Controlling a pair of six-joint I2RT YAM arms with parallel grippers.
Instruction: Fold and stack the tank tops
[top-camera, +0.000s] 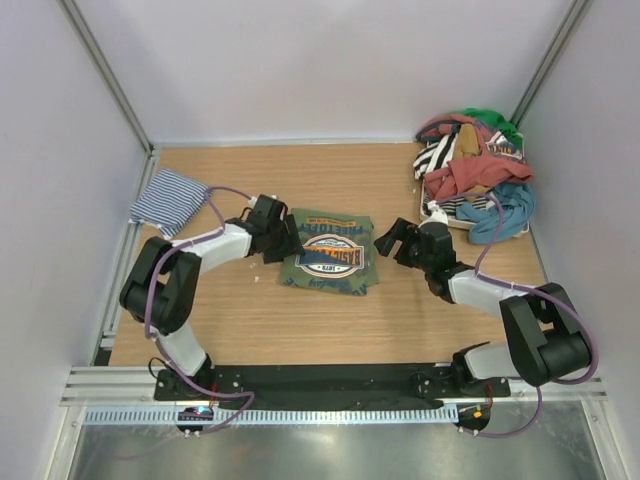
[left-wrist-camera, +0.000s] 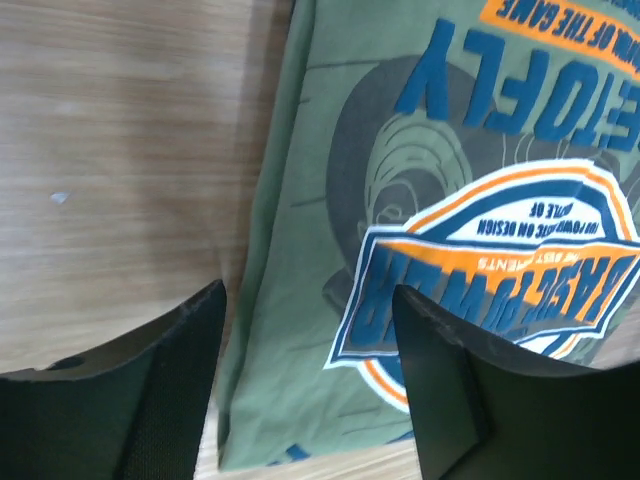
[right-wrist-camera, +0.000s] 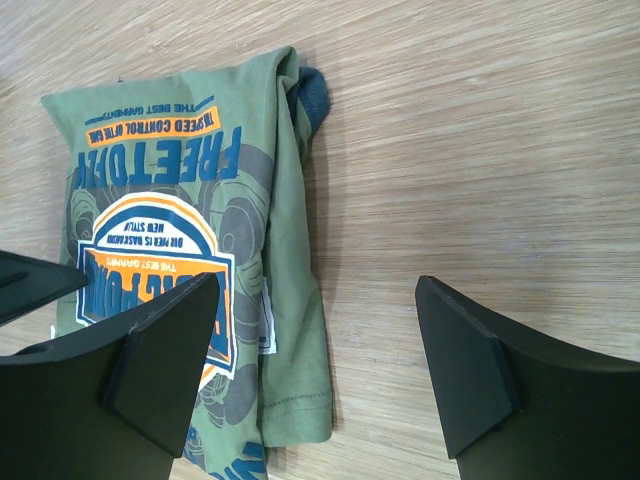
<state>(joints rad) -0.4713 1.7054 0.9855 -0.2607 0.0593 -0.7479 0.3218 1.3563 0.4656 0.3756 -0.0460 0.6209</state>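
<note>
Where it lies, the olive tank top (top-camera: 327, 252) sits askew, print-up.

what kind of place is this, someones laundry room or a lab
Most likely a robotics lab test cell: a metal frame with white panels boxes in the wooden table, a left arm and a right arm are bolted at its near edge, and a pile of clothes sits in the far corner.
</note>
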